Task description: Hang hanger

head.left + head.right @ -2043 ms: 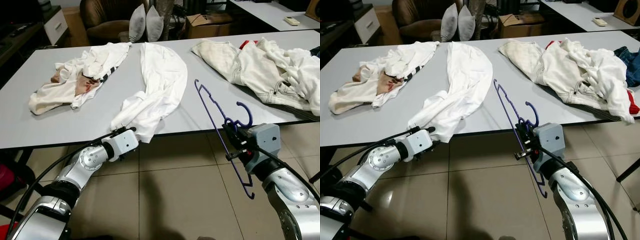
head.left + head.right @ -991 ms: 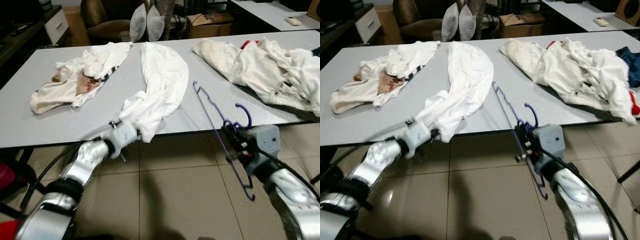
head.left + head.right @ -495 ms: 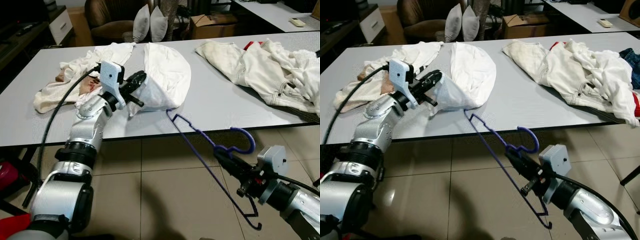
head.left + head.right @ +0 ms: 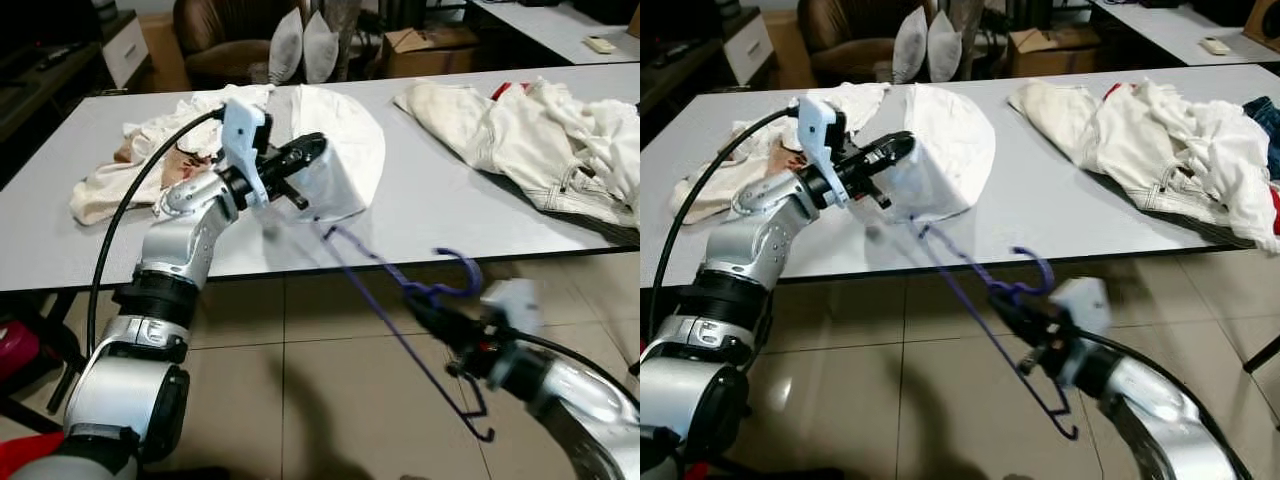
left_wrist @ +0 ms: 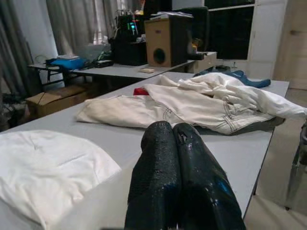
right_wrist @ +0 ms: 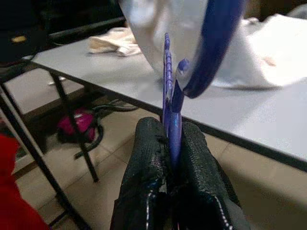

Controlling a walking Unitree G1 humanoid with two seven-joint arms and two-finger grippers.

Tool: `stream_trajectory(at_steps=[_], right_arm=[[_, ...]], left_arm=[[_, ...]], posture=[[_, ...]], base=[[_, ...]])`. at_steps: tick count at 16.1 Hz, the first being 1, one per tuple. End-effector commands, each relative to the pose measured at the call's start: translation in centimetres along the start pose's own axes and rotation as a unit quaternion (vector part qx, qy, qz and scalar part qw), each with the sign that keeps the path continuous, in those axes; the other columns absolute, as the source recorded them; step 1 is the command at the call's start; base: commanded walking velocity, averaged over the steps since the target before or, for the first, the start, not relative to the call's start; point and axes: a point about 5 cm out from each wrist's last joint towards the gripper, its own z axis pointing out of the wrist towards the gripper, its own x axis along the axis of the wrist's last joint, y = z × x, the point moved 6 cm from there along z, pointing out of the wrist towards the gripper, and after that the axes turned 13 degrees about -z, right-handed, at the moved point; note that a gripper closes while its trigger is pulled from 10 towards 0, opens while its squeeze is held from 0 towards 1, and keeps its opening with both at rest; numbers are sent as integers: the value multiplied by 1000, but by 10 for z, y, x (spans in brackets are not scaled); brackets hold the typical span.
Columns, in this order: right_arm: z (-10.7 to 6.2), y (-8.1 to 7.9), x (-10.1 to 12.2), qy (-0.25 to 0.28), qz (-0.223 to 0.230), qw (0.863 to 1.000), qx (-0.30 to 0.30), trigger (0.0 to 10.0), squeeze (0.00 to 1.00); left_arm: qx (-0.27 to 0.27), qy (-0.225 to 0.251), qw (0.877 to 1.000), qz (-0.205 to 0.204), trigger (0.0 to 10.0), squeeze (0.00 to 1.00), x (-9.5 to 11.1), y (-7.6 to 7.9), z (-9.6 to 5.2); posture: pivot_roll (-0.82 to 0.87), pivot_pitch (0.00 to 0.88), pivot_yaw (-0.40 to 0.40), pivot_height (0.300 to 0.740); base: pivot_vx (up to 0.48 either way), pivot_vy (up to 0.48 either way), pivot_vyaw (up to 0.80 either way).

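A white shirt (image 4: 345,140) lies on the grey table (image 4: 450,195), its near end lifted and bunched. My left gripper (image 4: 315,146) is raised over the table and is shut on that near end; in the left wrist view its fingers (image 5: 163,158) are pressed together. In front of the table, over the floor, my right gripper (image 4: 420,300) is shut on a purple hanger (image 6: 218,43) just below the hook. The hanger is tilted, with its far tip (image 4: 332,232) close under the lifted shirt.
A crumpled white garment (image 4: 140,165) lies at the table's left, and a cream pile of clothes (image 4: 520,120) at its right. An armchair with two pillows (image 4: 300,45) and a cardboard box (image 4: 425,40) stand behind. Tiled floor (image 4: 320,400) lies under the arms.
The left gripper took the shirt's hanging end at the table's front edge and carried it up over the table. The right gripper tipped the hanger over and moved it left toward the shirt.
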Motion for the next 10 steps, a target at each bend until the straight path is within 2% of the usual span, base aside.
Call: stream_trajectory(at_steps=[1, 4, 7, 10], right_arm=[[9, 0, 10, 16, -15, 1000, 19, 10000, 0], [20, -2, 23, 32, -25, 999, 34, 10000, 0], [27, 2, 30, 40, -36, 998, 12, 10000, 0], [22, 22, 30, 31, -45, 997, -56, 10000, 0]], left_arm=[[4, -1, 1000, 9, 0, 0, 6, 0, -1], [-6, -11, 1000, 6, 0, 0, 1, 6, 0], [-5, -28, 1000, 13, 0, 0, -5, 7, 0], [15, -35, 999, 22, 0, 0, -6, 1, -3]], posture=[[-255, 0, 98, 740], [-253, 0, 96, 740], [-255, 0, 97, 740], [-255, 0, 98, 740]], base=[[0, 0, 0], [0, 0, 0], [0, 0, 0], [0, 0, 0]])
